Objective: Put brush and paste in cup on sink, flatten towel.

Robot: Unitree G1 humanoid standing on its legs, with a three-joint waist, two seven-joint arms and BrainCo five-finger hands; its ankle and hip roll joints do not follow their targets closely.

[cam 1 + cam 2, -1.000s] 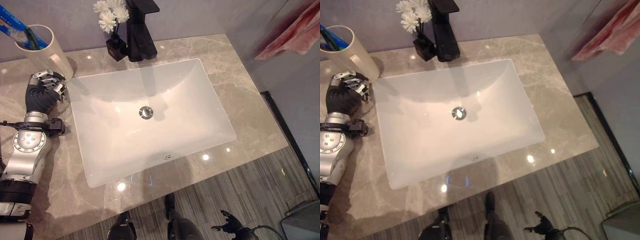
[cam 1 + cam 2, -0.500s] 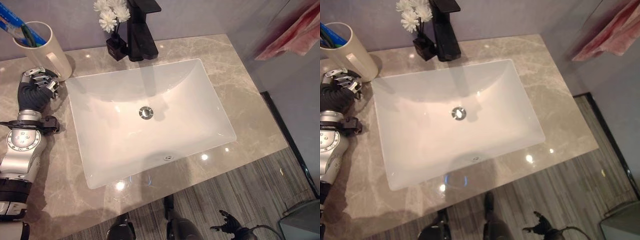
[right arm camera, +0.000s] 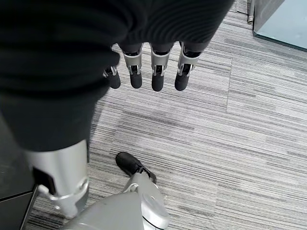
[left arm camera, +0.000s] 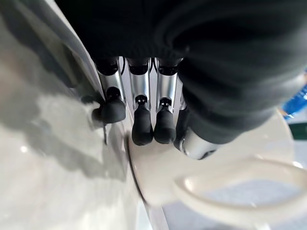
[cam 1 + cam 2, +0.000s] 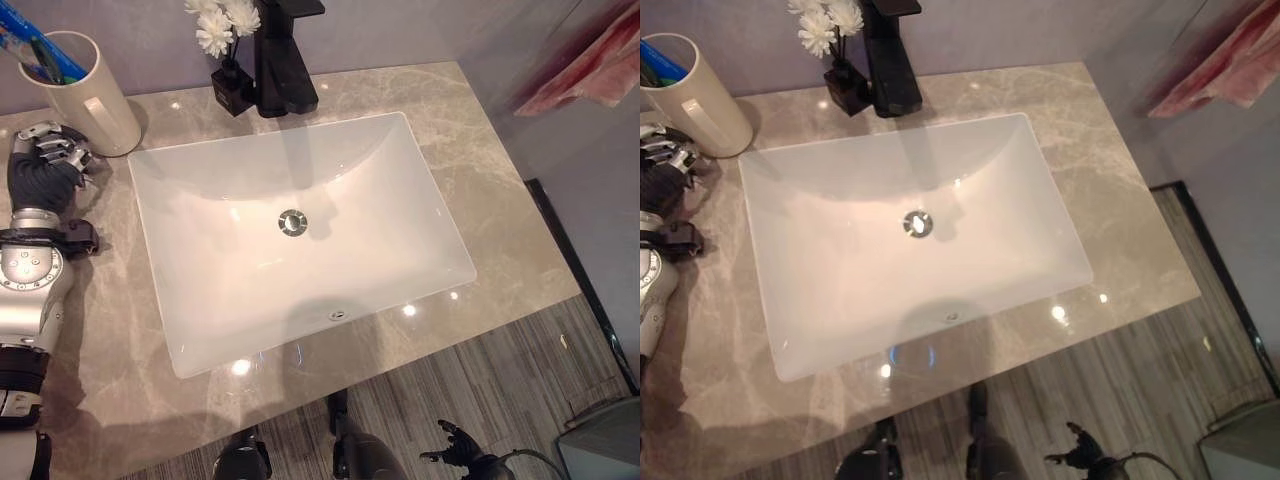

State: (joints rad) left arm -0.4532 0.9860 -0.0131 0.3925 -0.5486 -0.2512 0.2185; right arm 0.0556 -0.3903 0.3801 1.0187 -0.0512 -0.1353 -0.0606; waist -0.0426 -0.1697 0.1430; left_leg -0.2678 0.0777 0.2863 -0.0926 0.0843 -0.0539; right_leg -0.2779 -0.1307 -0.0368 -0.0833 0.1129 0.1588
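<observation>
Marble counter, white sink, cup

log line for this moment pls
left hand: nearly closed, beside cup | brush and paste: in cup | right hand: idle, open | towel: untouched

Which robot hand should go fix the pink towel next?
Probably the right hand. It hangs free over the floor on the towel's side. The left hand sits by the cup, across the sink from it.

Cream cup, white sink, veined beige counter, seemingly pink towel
</observation>
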